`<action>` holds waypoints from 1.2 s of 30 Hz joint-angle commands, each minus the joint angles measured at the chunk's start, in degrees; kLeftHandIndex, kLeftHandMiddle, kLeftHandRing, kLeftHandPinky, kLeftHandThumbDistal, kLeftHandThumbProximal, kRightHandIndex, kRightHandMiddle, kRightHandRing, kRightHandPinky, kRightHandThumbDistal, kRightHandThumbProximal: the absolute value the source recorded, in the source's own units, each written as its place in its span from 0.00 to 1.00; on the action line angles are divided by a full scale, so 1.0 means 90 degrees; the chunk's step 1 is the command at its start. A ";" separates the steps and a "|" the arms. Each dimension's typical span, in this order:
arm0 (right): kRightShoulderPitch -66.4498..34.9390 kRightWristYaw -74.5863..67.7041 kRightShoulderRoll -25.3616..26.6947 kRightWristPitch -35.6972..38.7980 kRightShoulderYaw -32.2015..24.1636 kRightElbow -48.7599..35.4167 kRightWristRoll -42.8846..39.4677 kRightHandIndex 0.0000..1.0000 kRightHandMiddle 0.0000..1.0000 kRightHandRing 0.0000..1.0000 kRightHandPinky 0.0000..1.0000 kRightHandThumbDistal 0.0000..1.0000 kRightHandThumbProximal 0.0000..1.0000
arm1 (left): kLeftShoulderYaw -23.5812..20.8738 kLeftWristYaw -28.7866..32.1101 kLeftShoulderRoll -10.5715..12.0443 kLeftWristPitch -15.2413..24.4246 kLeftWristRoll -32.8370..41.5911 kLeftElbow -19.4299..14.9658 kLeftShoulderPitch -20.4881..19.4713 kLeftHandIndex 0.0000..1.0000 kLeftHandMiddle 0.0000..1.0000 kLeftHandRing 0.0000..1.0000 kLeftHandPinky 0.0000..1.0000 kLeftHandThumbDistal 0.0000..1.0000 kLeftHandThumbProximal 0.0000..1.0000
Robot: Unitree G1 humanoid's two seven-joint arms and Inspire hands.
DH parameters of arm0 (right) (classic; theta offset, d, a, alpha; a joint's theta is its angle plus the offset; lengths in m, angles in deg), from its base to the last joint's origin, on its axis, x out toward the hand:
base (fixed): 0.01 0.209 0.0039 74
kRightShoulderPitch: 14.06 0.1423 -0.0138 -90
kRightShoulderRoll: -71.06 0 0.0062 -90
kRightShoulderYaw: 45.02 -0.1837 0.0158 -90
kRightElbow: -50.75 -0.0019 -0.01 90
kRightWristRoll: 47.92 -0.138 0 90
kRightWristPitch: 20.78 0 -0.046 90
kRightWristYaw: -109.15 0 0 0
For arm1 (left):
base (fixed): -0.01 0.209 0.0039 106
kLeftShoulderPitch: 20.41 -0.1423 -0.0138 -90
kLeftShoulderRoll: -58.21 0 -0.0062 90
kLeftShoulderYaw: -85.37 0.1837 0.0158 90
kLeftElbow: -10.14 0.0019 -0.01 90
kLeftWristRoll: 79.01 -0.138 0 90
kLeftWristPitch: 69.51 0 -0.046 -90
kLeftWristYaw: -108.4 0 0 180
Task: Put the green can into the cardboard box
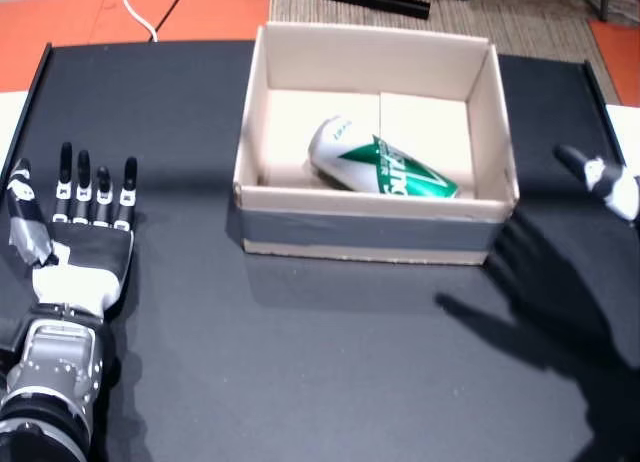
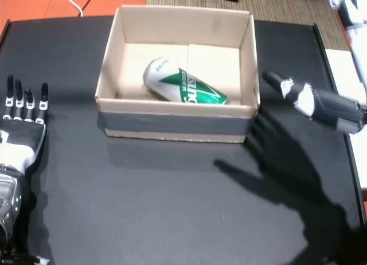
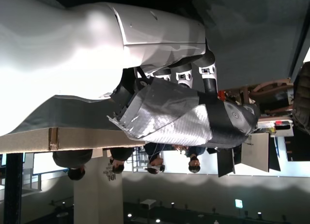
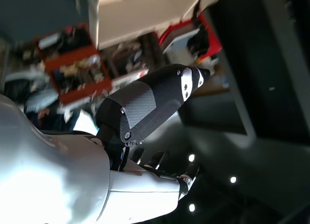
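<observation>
The green and white can lies on its side inside the cardboard box, seen in both head views. My left hand hovers above the black table at the left, fingers spread and holding nothing. My right hand hovers above the table to the right of the box, open, with nothing in it. The left wrist view shows my left hand from below, and the right wrist view shows my right hand's thumb extended.
The black table has raised edges at the far left and right. Orange floor and a white cable lie beyond its far side. Several people stand in the background of the left wrist view.
</observation>
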 commanded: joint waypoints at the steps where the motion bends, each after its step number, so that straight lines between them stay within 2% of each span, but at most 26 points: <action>1: -0.0515 0.0211 -0.0140 -0.0017 -0.0120 -0.0246 -0.0247 0.72 0.84 0.93 0.96 0.98 0.41 | 0.0015 -0.0147 -0.0014 0.0007 -0.0071 0.0114 -0.0222 0.53 0.28 0.37 0.59 0.66 0.73; 4: -0.1204 0.0967 -0.0208 0.0024 0.0077 -0.0349 -0.1124 0.81 0.90 0.98 1.00 0.89 0.36 | 0.0015 -0.0098 -0.0026 -0.0011 -0.0068 0.0114 -0.0236 0.55 0.30 0.38 0.61 0.66 0.74; 6: -0.1542 0.1405 -0.0274 0.0019 0.0126 -0.0410 -0.1587 0.82 0.90 0.99 1.00 0.88 0.32 | 0.0029 -0.0137 -0.0042 -0.0011 -0.0086 0.0113 -0.0238 0.55 0.30 0.38 0.61 0.61 0.74; 7: -0.1709 0.1560 -0.0335 -0.0021 0.0111 -0.0478 -0.1727 0.82 0.90 0.99 1.00 0.91 0.29 | 0.0035 -0.0158 -0.0051 -0.0010 -0.0091 0.0112 -0.0237 0.55 0.30 0.39 0.61 0.59 0.75; 9: -0.1998 0.1781 -0.0526 -0.0089 0.0067 -0.0574 -0.1919 0.81 0.90 0.99 1.00 0.92 0.18 | 0.0041 -0.0164 -0.0078 -0.0034 -0.0093 0.0112 -0.0236 0.55 0.30 0.42 0.62 0.57 0.76; 11: -0.2140 0.1871 -0.0792 -0.0042 0.0017 -0.0552 -0.1993 0.80 0.90 0.99 1.00 0.95 0.13 | 0.0052 -0.0181 -0.0099 -0.0046 -0.0101 0.0110 -0.0231 0.54 0.30 0.40 0.63 0.55 0.78; 14: -0.2176 0.1632 -0.1344 0.0167 -0.0134 -0.0244 -0.1581 0.75 0.87 0.96 1.00 0.95 0.20 | 0.0018 -0.0143 -0.0130 -0.0087 -0.0072 0.0111 -0.0236 0.54 0.29 0.38 0.64 0.59 0.72; 17: -0.2160 0.1300 -0.1874 0.0364 -0.0222 0.0189 -0.1111 0.71 0.82 0.92 0.99 1.00 0.24 | -0.0024 -0.0024 -0.0163 -0.0150 -0.0041 0.0116 -0.0258 0.55 0.28 0.38 0.63 0.61 0.69; 19: -0.2145 0.1039 -0.2138 0.0501 -0.0231 0.0506 -0.0780 0.70 0.81 0.91 0.99 0.97 0.29 | -0.0037 0.0001 -0.0186 -0.0183 -0.0037 0.0117 -0.0253 0.54 0.28 0.38 0.63 0.61 0.70; 21: -0.2097 0.0812 -0.2315 0.0693 -0.0211 0.0881 -0.0550 0.71 0.81 0.91 0.98 0.95 0.32 | -0.0056 0.0016 -0.0201 -0.0212 -0.0022 0.0118 -0.0246 0.53 0.28 0.38 0.60 0.63 0.68; 23: -0.2033 0.0210 -0.2451 0.0751 -0.0279 0.1125 0.0061 0.67 0.79 0.91 0.97 0.95 0.38 | -0.0047 -0.0008 -0.0218 -0.0211 -0.0043 0.0118 -0.0234 0.53 0.28 0.38 0.61 0.62 0.69; 25: -0.1922 -0.0724 -0.2495 0.0703 -0.0261 0.1335 0.0882 0.63 0.76 0.89 0.95 0.93 0.34 | 0.0004 -0.0038 -0.0236 -0.0177 -0.0104 0.0117 -0.0222 0.54 0.29 0.39 0.62 0.61 0.71; 27: -0.1709 -0.1778 -0.2441 0.0654 -0.0024 0.1714 0.1640 0.62 0.75 0.86 0.93 0.86 0.35 | 0.0037 -0.0024 -0.0254 -0.0167 -0.0136 0.0117 -0.0217 0.55 0.32 0.41 0.64 0.61 0.71; 28: -0.1608 -0.2163 -0.2419 0.0630 0.0122 0.1922 0.1870 0.63 0.75 0.85 0.93 0.87 0.37 | 0.0034 -0.0022 -0.0258 -0.0171 -0.0132 0.0119 -0.0215 0.55 0.31 0.40 0.64 0.62 0.70; 30: -0.1391 -0.2663 -0.2494 0.0654 0.0410 0.2406 0.2017 0.65 0.75 0.84 0.90 0.92 0.38 | 0.0010 -0.0048 -0.0269 -0.0189 -0.0108 0.0120 -0.0196 0.53 0.29 0.39 0.62 0.60 0.70; 32: -0.1243 -0.2872 -0.2600 0.0657 0.0656 0.2737 0.1963 0.64 0.75 0.84 0.90 0.91 0.45 | 0.0005 -0.0062 -0.0281 -0.0192 -0.0107 0.0118 -0.0180 0.54 0.30 0.40 0.62 0.58 0.72; 34: -0.1184 -0.2434 -0.2783 0.1057 0.0815 0.2979 0.1337 0.66 0.77 0.83 0.88 0.99 0.48 | -0.0001 -0.0024 -0.0290 -0.0197 -0.0099 0.0115 -0.0178 0.56 0.31 0.40 0.62 0.60 0.72; 36: -0.1139 -0.2103 -0.2901 0.1343 0.0900 0.3089 0.0879 0.66 0.77 0.81 0.88 1.00 0.52 | -0.0026 0.0035 -0.0313 -0.0231 -0.0072 0.0117 -0.0184 0.56 0.31 0.39 0.62 0.62 0.69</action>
